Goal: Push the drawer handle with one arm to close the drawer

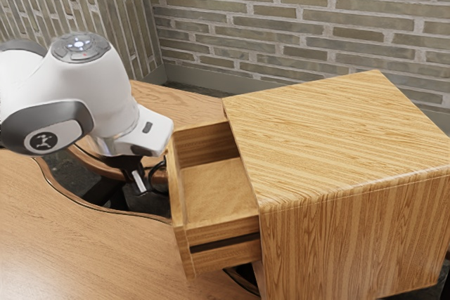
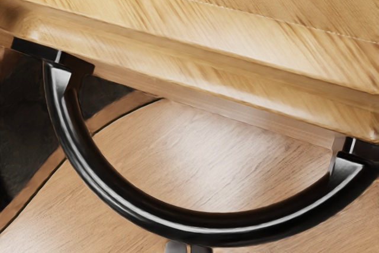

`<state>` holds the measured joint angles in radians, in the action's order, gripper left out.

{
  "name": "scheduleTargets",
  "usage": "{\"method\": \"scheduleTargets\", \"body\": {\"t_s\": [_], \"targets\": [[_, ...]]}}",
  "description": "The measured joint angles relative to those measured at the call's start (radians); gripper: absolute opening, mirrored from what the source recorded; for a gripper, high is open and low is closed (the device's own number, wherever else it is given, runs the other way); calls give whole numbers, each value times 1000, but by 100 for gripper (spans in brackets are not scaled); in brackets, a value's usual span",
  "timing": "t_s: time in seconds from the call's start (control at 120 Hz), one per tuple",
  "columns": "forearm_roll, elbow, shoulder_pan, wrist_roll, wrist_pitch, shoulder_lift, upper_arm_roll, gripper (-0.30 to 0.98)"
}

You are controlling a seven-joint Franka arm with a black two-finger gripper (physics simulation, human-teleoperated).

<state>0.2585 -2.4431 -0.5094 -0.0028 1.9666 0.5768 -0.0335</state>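
Gripper (image 1: 140, 186) hanging at open drawer's (image 1: 216, 191) front, exterior view's left; fingertips (image 2: 176, 247) sitting together, gripping nothing; black curved handle (image 2: 195, 220) running right by tips, contact not clear; drawer sticking well out of wooden cabinet (image 1: 337, 145), which is standing at exterior view's right.

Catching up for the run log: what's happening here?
My white robot arm has its black two-finger gripper at the outer curve of a black, arc-shaped handle, fingers together. The handle's light wooden drawer stands well out of its boxy wood-grain cabinet. The job is pushing it closed; I can't tell if there's contact yet.
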Motion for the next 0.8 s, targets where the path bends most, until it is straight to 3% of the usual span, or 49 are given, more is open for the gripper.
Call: {"method": "scheduleTargets", "body": {"t_s": [0.8], "targets": [[56, 2, -78, -8, 340, -100, -2, -10]]}}
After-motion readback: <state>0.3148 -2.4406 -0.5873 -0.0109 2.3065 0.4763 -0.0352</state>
